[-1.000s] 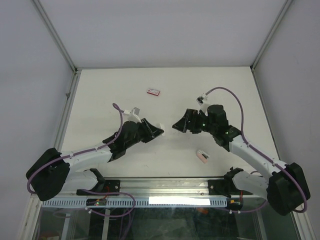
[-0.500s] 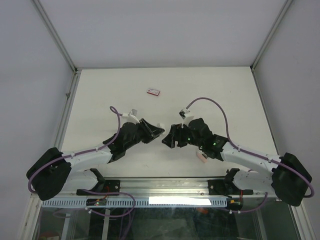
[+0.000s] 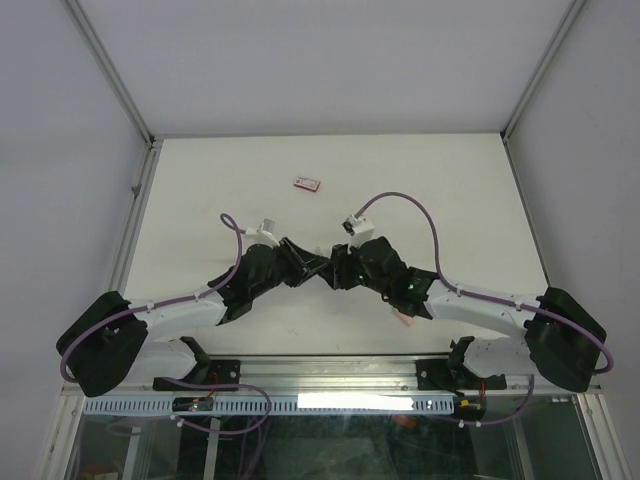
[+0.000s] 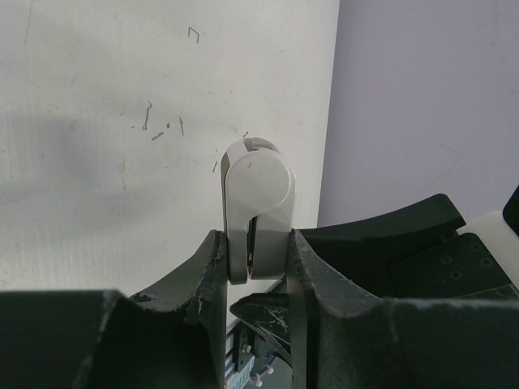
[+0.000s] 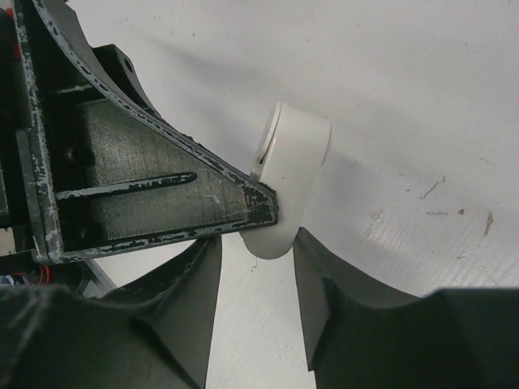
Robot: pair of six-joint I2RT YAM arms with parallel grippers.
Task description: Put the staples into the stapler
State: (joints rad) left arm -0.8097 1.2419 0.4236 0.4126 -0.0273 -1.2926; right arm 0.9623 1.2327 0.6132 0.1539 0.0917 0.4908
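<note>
Grip check: stapler (image 4: pixel 255 194) held for loading
Its flat sides sit clamped in the left gripper (image 4: pixel 255 237); the right gripper (image 5: pixel 258 241), half open, straddles the rounded end. Light, stiff, slick plastic, likely to pivot. Red staple box (image 3: pixel 307 183) at 12 o'clock.

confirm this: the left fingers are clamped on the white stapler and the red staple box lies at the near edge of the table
Wrong on the box: the red staple box lies toward the far edge of the table, as the top external view shows. The left fingers are indeed clamped on the white stapler.
</note>
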